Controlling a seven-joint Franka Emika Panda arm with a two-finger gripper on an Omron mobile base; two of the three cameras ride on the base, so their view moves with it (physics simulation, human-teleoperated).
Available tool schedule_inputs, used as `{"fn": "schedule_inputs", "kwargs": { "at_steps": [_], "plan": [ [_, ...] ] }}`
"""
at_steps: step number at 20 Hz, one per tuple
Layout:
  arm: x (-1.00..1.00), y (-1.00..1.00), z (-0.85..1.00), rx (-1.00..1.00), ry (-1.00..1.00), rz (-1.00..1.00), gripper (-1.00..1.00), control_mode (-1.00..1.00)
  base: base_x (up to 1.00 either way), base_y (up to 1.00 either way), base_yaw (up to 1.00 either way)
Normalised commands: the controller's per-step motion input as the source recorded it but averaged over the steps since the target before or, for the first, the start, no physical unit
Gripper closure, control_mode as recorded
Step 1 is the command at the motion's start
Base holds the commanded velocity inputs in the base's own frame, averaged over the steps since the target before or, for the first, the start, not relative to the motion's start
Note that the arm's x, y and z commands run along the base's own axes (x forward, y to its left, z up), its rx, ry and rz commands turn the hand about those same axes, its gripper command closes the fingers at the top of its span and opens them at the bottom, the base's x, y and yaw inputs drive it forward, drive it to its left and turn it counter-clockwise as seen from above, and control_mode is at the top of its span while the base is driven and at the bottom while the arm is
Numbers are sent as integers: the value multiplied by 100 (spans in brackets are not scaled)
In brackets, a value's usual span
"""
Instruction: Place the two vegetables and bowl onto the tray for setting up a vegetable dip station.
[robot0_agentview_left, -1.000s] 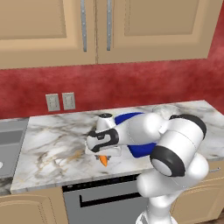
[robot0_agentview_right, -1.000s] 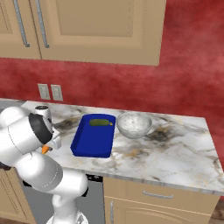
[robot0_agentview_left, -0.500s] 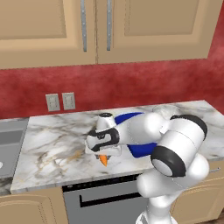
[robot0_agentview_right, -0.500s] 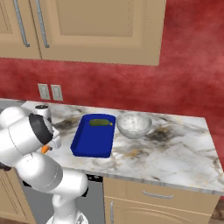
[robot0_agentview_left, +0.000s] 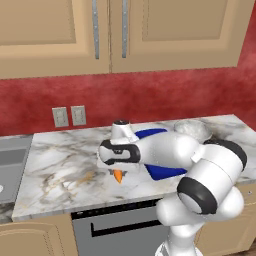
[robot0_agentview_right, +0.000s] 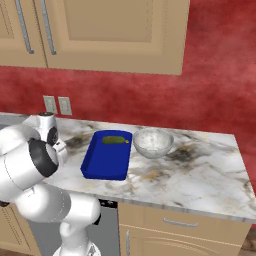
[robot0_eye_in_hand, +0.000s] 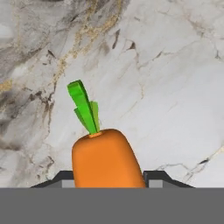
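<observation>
Between the gripper tips, the carrot points leaves-outward, lengthwise.

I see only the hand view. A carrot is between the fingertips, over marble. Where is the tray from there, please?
Observer: In the right base view the blue tray lies on the counter just beside the arm.
Operator: Is something already on it?
Observer: Yes, the dark-green cucumber lies at its far end.
Operator: And the bowl?
Observer: The bowl stands on the marble next to the tray, not on it.
</observation>
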Motion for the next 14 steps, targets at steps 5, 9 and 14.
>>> {"fn": "schedule_inputs", "kwargs": {
  "at_steps": [5, 9, 14],
  "plan": [
    [1, -1, 42, 0, 0, -8, 100, -100, 0, 0, 0],
    [16, -2, 7, 0, 0, -16, 100, -100, 0, 0, 0],
    [21, -10, 13, 3, 0, -22, 100, -100, 0, 0, 0]
  ]
}}
